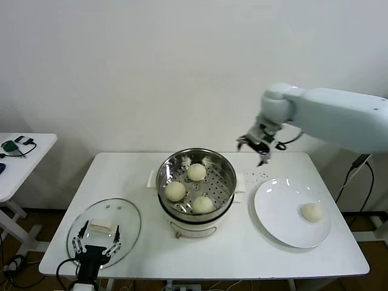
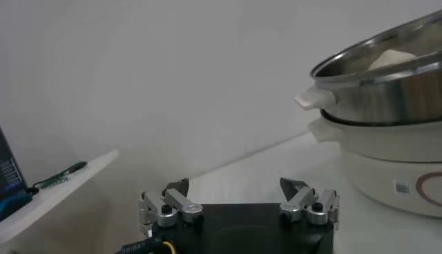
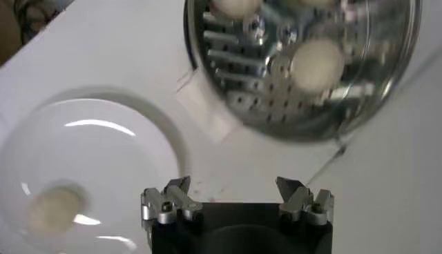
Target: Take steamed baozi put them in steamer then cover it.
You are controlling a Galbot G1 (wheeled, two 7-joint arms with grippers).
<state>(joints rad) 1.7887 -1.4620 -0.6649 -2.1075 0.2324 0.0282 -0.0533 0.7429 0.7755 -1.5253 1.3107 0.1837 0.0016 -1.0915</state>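
The steamer (image 1: 213, 161) stands mid-table with three steamed baozi on its perforated tray: one at the back (image 1: 196, 172), one left (image 1: 175, 191), one front (image 1: 202, 204). A fourth baozi (image 1: 311, 212) lies on the white plate (image 1: 279, 209) to the right. My right gripper (image 1: 260, 149) hangs open and empty in the air behind the gap between steamer and plate. Its wrist view looks down on the steamer (image 3: 376, 83), the plate (image 3: 103, 152) and the plate's baozi (image 3: 54, 207). My left gripper (image 1: 96, 240) rests open and empty over the glass lid (image 1: 124, 218) at the front left.
The lid has a white handle (image 1: 102, 227) and lies flat near the table's front left corner. A small side table (image 1: 24, 159) with cables stands off to the left. The left wrist view shows the steamer's side (image 2: 387, 138) and a baozi top (image 2: 392, 59).
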